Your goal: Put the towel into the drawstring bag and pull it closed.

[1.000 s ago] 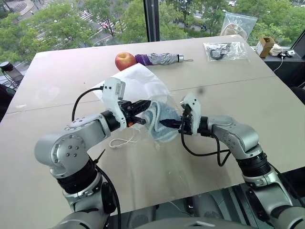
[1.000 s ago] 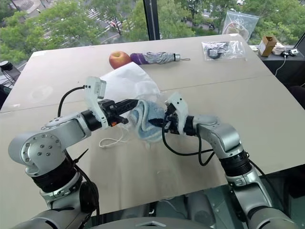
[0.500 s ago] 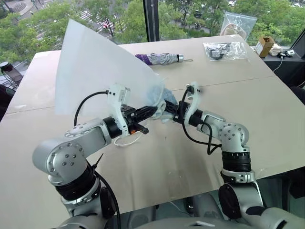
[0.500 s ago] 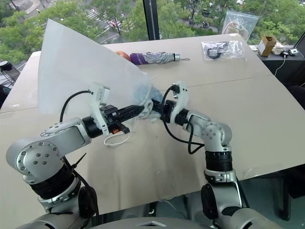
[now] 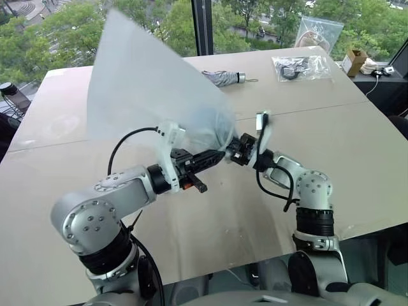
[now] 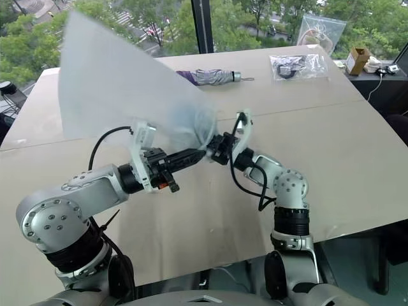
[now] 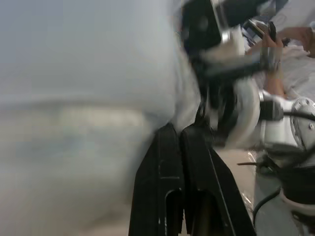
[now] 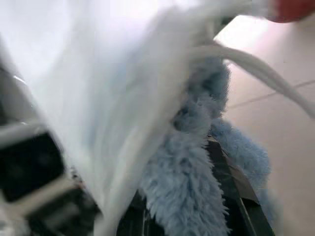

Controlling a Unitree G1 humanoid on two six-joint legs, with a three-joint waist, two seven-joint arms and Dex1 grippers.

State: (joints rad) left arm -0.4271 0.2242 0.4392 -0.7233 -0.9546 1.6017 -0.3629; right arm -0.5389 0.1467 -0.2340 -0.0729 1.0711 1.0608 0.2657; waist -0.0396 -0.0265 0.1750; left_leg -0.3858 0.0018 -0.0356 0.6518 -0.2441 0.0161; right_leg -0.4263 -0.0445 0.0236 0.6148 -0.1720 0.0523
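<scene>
The drawstring bag, thin, white and semi-sheer, is lifted off the table and fans up and to the left as a broad sheet. Its mouth gathers at the middle, between my two grippers. My left gripper is shut on the bag's edge there; in the left wrist view its black fingers are pressed together with fabric beside them. My right gripper faces it from the right and is shut on the towel, a fluffy light blue cloth, which sits at the bag's mouth with white fabric draped over it.
A grey-and-purple folded umbrella lies at the back of the table, partly behind the bag. Clear plastic zip bags and a small cardboard box are at the far right. The table's front edge runs close below both arms.
The bag has swung up from the table into the air. My right gripper has risen and rolled with the towel. My left gripper has drawn back and to the right.
</scene>
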